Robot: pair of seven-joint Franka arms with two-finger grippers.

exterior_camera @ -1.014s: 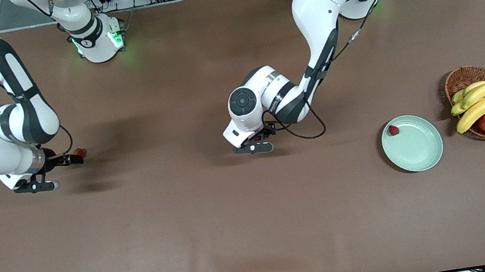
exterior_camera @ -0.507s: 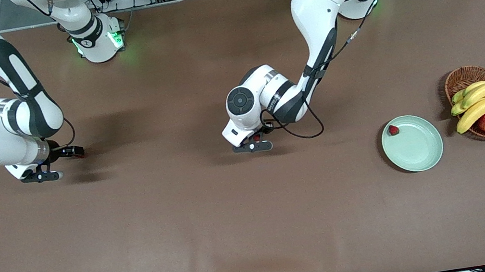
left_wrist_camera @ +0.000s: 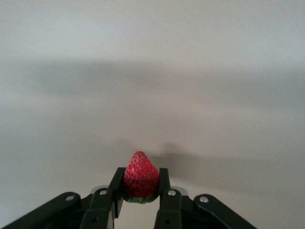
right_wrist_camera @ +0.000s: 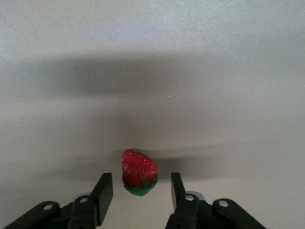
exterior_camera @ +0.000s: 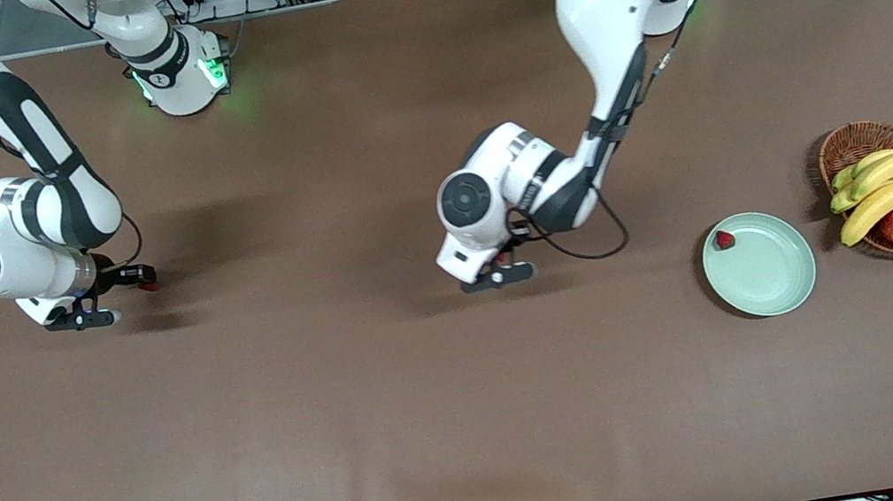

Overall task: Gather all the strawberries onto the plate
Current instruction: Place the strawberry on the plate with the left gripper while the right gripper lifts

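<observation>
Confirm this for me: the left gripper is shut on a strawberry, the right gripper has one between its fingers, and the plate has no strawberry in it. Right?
One thing is wrong: the plate already holds one strawberry near its rim, as the front view shows. The rest stands: the left gripper is shut on a strawberry, and the right gripper has one between its fingers.

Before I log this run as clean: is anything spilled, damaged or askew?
Nothing stands out. One strawberry lies in the plate, another is clamped in the left gripper, and the third sits between the right gripper's open jaws.
</observation>
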